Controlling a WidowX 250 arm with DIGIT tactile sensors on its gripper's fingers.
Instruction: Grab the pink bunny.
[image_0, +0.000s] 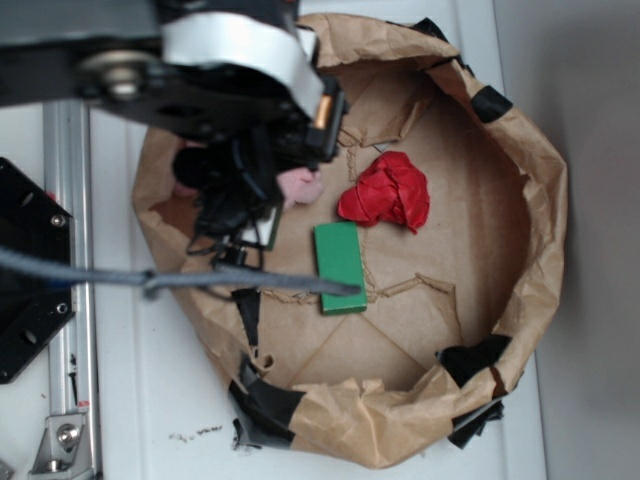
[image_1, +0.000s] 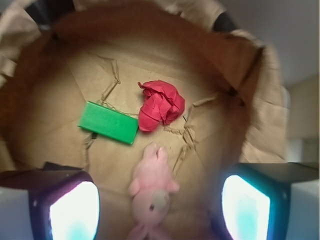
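Brown crumpled paper forms a round basin (image_0: 530, 250) on the white worktop (image_0: 140, 420), patched at the rim with black tape. Inside lie the pink bunny (image_1: 150, 187), a red crumpled wad (image_1: 161, 104) and a green block (image_1: 108, 122). The bunny rests on the basin floor, near the wad and block but touching neither. The gripper (image_1: 159, 209) hangs above it with fingers (image_1: 75, 210) spread wide, one either side of the bunny, clear of it.
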